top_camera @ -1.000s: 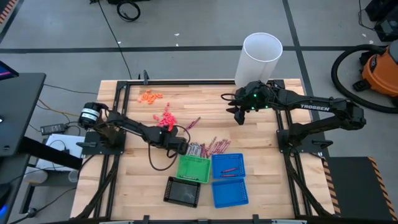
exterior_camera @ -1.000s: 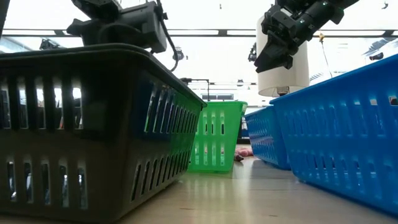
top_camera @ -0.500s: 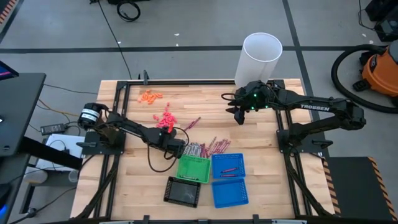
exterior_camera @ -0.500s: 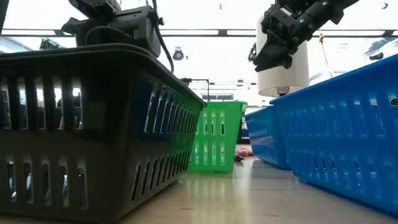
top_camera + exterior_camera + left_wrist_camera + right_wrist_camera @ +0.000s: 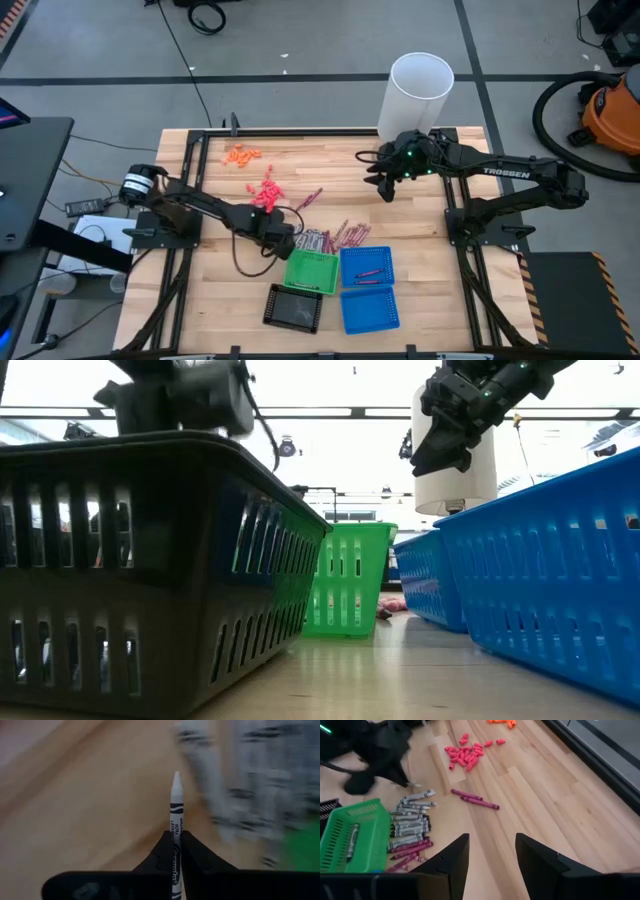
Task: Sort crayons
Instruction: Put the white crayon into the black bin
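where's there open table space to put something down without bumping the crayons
Bare wood lies between the pink bits and the right gripper, and left of the black basket. It is crowded around the crayons by the green basket.

"TROSSEN" on right arm (image 5: 497,172); "Crayola" on held grey crayon (image 5: 175,842).

**Crayons: one gripped, the rest loose**

A white-tipped grey crayon (image 5: 176,815) is pinched in the left claw (image 5: 176,851), tip pointing forward. Just beside that claw, grey and maroon crayons (image 5: 410,827) lie heaped; two maroon ones (image 5: 475,799) lie farther off.
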### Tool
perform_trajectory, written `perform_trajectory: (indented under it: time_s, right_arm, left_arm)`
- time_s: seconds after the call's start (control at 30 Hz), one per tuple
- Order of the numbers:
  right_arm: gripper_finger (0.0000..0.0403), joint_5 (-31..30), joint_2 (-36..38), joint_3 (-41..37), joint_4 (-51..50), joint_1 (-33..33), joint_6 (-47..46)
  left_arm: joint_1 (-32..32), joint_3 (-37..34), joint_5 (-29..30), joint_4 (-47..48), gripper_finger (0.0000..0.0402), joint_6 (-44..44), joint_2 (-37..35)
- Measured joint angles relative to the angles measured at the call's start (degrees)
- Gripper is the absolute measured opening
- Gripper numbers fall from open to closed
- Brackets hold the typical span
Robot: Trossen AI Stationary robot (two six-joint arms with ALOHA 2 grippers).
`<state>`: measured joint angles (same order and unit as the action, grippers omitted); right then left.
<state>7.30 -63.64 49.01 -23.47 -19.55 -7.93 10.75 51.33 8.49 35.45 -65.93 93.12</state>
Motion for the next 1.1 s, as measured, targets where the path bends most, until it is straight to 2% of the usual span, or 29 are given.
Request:
perform_trajectory:
  time_s: [0.27,0.43,0.67,0.83,1.1]
  right_arm:
    - [0.0169,1.99,0.07,0.0,-1.17,0.0,-1.09]
    - [0.0169,3.66,0.07,0.0,-1.12,0.0,-1.22]
    - [0.0169,8.23,-1.67,-0.04,1.74,0.02,3.44]
    - [0.0169,10.4,-4.27,-0.07,4.8,0.0,4.68]
    - [0.0169,17.04,-5.2,-0.09,7.78,0.02,3.24]
  left_arm:
    - [3.32,0.09,1.73,-6.72,0.0009,1.67,-8.25]
    - [6.75,0.2,2.37,-18.59,0.0012,0.87,-11.13]
    - [11.66,0.2,2.46,-33.55,0.0014,-0.62,-10.62]
    - [14.78,0.24,2.39,-35.48,0.0015,-0.5,-10.58]
    - [17.06,0.2,2.56,-36.56,0.0016,-0.48,-10.58]
